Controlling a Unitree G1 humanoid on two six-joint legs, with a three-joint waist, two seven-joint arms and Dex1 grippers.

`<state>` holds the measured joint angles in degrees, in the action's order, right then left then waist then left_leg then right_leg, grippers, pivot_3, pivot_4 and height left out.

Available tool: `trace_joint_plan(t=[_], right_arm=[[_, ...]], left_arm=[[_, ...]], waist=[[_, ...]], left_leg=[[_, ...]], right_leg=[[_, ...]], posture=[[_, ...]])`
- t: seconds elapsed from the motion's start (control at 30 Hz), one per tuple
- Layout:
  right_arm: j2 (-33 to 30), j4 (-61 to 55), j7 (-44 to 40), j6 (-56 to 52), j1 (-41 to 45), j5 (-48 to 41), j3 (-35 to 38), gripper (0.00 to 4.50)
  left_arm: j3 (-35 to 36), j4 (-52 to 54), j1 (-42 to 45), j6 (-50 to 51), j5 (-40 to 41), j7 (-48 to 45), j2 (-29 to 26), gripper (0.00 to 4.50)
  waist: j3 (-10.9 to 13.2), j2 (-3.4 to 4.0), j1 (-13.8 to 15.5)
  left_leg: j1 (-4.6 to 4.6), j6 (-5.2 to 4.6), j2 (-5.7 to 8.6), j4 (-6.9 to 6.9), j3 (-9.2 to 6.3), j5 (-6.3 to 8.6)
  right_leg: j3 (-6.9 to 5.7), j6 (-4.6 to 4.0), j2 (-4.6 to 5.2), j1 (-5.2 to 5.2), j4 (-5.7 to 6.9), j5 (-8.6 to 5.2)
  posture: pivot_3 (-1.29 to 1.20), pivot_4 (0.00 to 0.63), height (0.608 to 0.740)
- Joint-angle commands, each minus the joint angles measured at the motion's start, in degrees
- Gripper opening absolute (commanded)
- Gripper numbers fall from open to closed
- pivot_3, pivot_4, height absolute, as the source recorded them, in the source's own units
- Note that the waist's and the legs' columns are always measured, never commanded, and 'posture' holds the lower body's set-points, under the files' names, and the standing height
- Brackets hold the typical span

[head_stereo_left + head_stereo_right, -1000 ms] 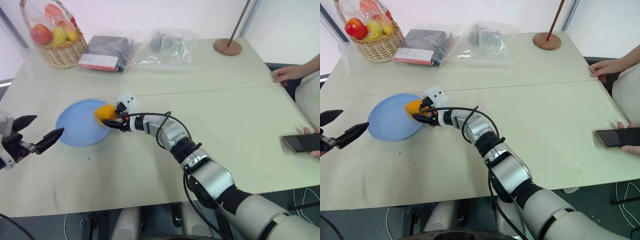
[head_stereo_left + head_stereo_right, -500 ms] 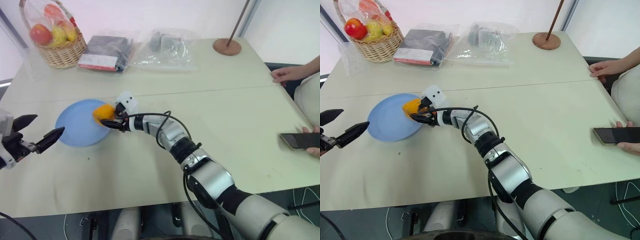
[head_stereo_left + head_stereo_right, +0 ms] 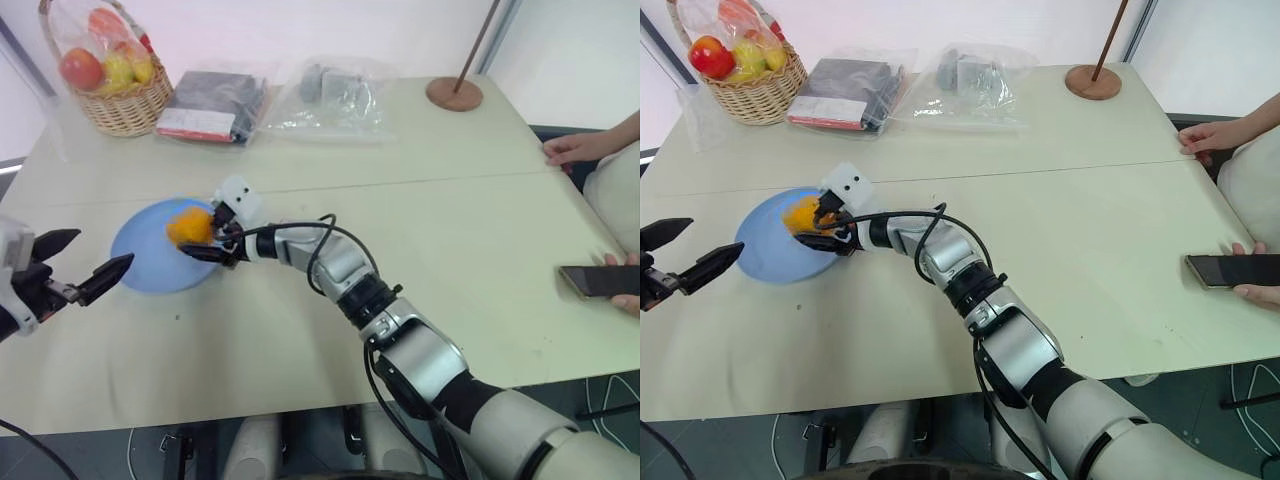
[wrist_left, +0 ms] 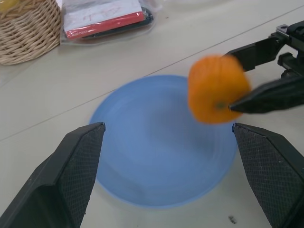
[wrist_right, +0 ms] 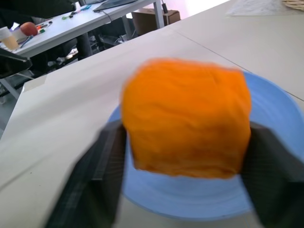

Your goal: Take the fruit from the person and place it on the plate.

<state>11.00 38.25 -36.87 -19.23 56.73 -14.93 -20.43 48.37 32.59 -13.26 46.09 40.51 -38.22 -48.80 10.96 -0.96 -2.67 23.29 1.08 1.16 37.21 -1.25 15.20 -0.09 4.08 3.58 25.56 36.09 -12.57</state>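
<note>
The round, slightly blocky orange fruit point(image 3: 188, 226) has fuzzy-looking skin and sits over the flat, round, light-blue plate point(image 3: 150, 262). The right tool point(image 3: 205, 232) reaches across the pale, smooth bench point(image 3: 450, 240) with its arm stretched long, pointing sideways toward the plate. Its two black fingers point(image 4: 266, 97) sit on either side of the fruit. In the right wrist view the fingers look spread a little wider than the fruit, but I cannot tell if they touch it or let it go. I also cannot tell if the fruit rests on the plate or is just above it.

The left tool point(image 3: 85, 270) hovers beside the left edge of the plate, its two black pointed fingers point(image 4: 71, 164) wide apart with nothing between them.

At the far corner stands a woven straw basket point(image 3: 125, 105) with a red apple and yellow fruits in clear plastic. Next to it lie a dark packet with a red and white label point(image 3: 215, 105) and a clear crinkly plastic bag point(image 3: 335, 95). The label is too small to read.

A person's bare hand point(image 3: 575, 148) rests on the bench edge, and another hand holds a dark flat phone point(image 3: 600, 282).
</note>
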Motion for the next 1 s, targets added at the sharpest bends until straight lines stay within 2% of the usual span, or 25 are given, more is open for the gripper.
trace_joint_plan(t=[0.03,0.2,0.37,0.57,0.8,0.9,1.0], right_arm=[[9.42,-3.29,0.01,-0.04,-3.17,-1.29,-0.39,4.45],[8.16,-4.31,0.49,-0.82,-2.67,-1.75,0.33,4.45],[0.81,-11.82,-0.04,-5.59,-1.96,-1.94,1.66,4.45],[-15.24,-32.51,-6.06,-16.89,-5.54,-4.86,5.69,4.45],[-34.33,-49.93,-14.49,-22.36,-12.04,-9.68,11.41,4.45],[-40.53,-54.73,-17.12,-24.28,-14.02,-13.19,15.24,4.45],[-43.38,-56.11,-16.42,-25.46,-14.56,-14.25,17.39,4.45]], left_arm=[[1.02,2.06,-0.13,-0.52,0.32,0.59,0.11,4.50],[0.95,2.07,-0.50,-0.33,0.68,0.24,0.28,4.50],[0.46,1.68,-1.58,0.02,2.05,-2.40,-0.58,4.50],[-0.82,-0.36,-2.32,-0.04,2.64,-6.71,-2.68,4.50],[-2.34,-3.49,-1.27,-0.35,2.46,-10.38,-5.63,4.50],[-2.57,-4.66,-0.98,-0.43,2.29,-11.53,-6.45,4.50],[-2.95,-5.50,-0.55,-0.83,1.99,-12.03,-6.71,4.50]], waist=[[0.00,0.00,0.02],[0.00,-0.01,0.02],[-0.01,-0.01,0.07],[-0.02,-0.03,0.83],[-0.02,-0.03,0.26],[-0.01,-0.01,0.15],[-0.02,-0.04,0.16]], left_leg=[[0.00,0.00,0.00,0.00,0.00,0.00],[0.00,0.01,0.00,0.00,0.00,0.00],[0.00,0.01,0.00,0.00,-0.01,-0.01],[0.02,0.00,0.04,0.11,-0.08,-0.01],[-0.04,-0.02,-0.02,0.03,-0.08,-0.02],[-0.06,-0.03,-0.02,0.03,-0.04,-0.02],[-0.11,-0.04,-0.04,0.04,0.00,-0.02]], right_leg=[[0.00,0.00,0.00,0.00,0.00,0.00],[0.00,0.00,0.00,0.00,0.00,0.00],[-0.01,0.00,0.00,0.00,0.01,0.00],[-0.09,-0.07,0.05,-0.10,-0.02,-0.04],[-0.10,-0.06,-0.09,-0.11,0.01,-0.04],[-0.10,-0.05,-0.10,-0.13,0.01,-0.04],[-0.10,-0.04,-0.13,-0.15,0.03,-0.04]], posture=[[0.00,0.150,0.740],[0.00,0.150,0.740],[0.00,0.150,0.740],[0.00,0.150,0.740],[0.00,0.150,0.740],[0.00,0.150,0.740],[0.00,0.150,0.740]])
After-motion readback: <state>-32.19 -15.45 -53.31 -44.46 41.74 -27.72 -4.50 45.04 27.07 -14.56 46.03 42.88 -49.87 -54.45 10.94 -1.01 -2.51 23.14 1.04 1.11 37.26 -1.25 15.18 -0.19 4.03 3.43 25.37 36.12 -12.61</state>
